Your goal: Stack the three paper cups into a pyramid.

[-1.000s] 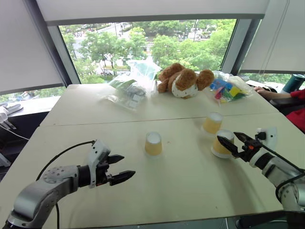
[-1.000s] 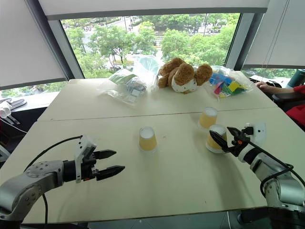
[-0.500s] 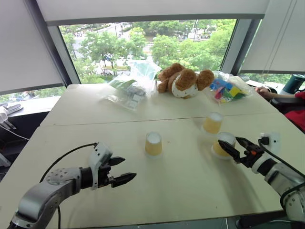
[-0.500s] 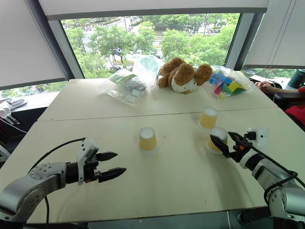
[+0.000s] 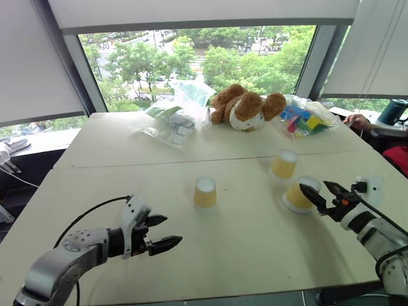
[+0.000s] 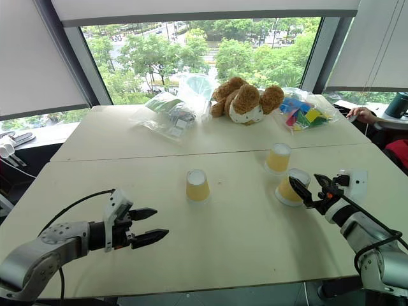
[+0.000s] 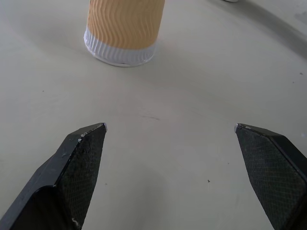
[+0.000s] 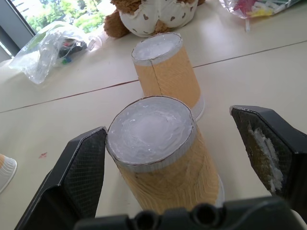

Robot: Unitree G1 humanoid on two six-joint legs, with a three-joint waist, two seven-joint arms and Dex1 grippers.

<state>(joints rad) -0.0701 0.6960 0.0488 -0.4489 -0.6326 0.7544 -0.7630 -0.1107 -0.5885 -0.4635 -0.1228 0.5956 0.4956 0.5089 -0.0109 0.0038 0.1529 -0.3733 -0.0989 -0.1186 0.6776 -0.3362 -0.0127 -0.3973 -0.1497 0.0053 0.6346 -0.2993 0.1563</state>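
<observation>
While upside-down, nearest cup (image 8: 156,155) sits between right tool (image 8: 184,158) fingers.

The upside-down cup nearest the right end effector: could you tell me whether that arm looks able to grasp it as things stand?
Probably yes: the right end effector is open, its fingers flank the nearest cup, and nothing stands between them.

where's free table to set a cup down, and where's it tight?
Free: the near table between the left gripper and right gripper, in front of the middle cup; also the bare left side, near the seam. Tight: the two right cups stand close together, with the right gripper's open fingers at the nearer one. The far edge is crowded by plastic bags, teddy bear and toy bag.
</observation>
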